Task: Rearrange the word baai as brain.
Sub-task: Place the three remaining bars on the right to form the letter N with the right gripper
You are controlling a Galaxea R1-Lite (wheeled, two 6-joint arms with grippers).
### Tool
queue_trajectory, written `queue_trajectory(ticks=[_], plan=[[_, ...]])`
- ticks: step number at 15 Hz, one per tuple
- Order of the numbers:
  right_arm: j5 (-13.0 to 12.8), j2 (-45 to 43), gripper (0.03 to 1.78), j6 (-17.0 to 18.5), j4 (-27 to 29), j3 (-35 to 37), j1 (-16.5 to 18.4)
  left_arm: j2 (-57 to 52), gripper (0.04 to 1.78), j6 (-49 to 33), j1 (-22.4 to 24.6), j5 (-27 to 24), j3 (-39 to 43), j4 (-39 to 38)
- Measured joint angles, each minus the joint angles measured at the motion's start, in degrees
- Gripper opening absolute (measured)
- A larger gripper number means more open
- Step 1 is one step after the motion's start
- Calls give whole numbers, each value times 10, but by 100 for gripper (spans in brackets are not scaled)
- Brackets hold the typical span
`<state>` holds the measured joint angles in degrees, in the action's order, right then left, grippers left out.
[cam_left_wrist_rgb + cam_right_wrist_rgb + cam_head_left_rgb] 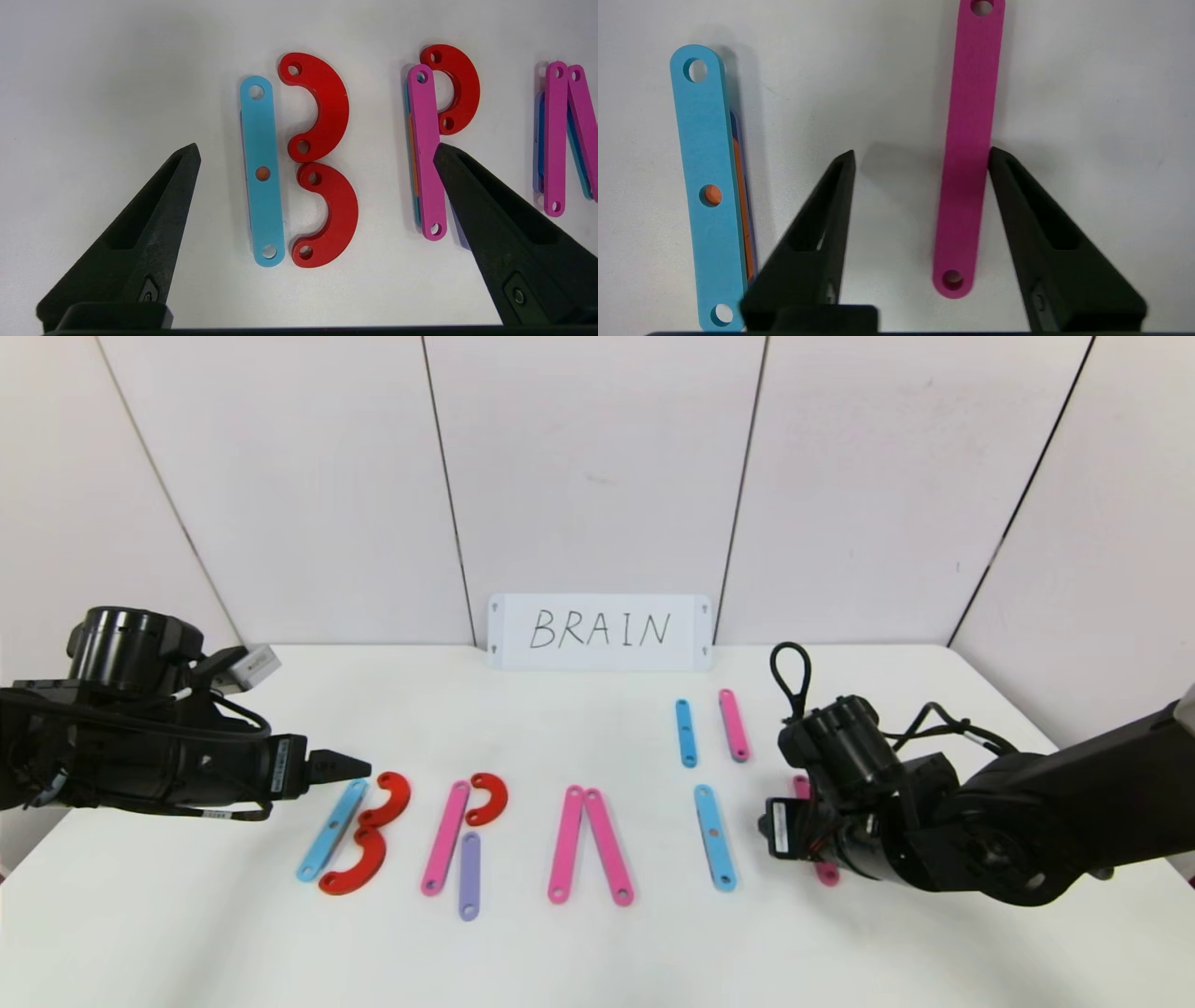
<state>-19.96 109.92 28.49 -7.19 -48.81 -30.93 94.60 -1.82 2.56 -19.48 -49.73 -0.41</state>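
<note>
The flat plastic letters lie in a row on the white table. A light-blue bar and two red hooks form a B. A pink bar, a red hook and a purple bar form an R. Two pink bars lean into an A without a crossbar. A light-blue bar stands alone. My right gripper is open over a pink bar, which lies flat on the table between the fingers. My left gripper hovers open above the B.
A white card with handwritten "BRAIN" leans on the back wall. A short light-blue bar and a short pink bar lie behind the row. My right arm covers the table's right side.
</note>
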Motion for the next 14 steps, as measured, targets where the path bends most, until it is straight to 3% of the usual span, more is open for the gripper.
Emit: queue_trajectory(ticks=[2,5,14], plan=[[0,-1,145,0,0,0,0,0,174,0,0,0,0,0],[1,-1,170,1,-2,0,1,0,174,0,0,0,0,0],[10,0,173,3,-24,4,13,1,174,0,0,0,1,0]])
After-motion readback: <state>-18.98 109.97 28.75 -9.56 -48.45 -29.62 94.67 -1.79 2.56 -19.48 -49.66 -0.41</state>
